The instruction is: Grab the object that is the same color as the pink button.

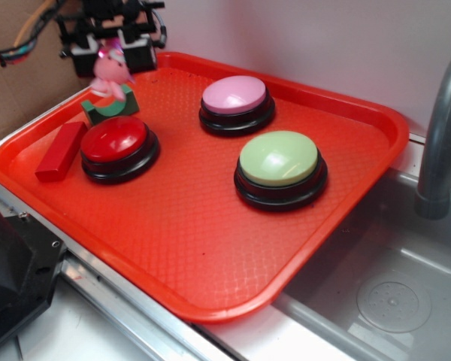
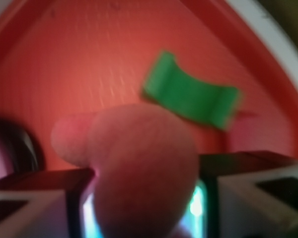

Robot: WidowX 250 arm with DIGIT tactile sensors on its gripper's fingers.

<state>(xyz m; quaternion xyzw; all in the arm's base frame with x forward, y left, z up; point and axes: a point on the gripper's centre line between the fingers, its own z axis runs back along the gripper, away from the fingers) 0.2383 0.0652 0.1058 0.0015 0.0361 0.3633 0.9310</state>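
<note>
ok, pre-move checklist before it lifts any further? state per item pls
1. Hand shut on small pink plush animal toy: ok, wrist view shows it between the fingers.
2. Toy colour matches pale pink domed button: ok.
3. Toy clear of green arch-shaped block: cannot tell, it hangs just above.
4. Grip firmness: cannot tell, wrist view is blurred.
5. Red domed button and red rectangular block away from the hand: ok.
</note>
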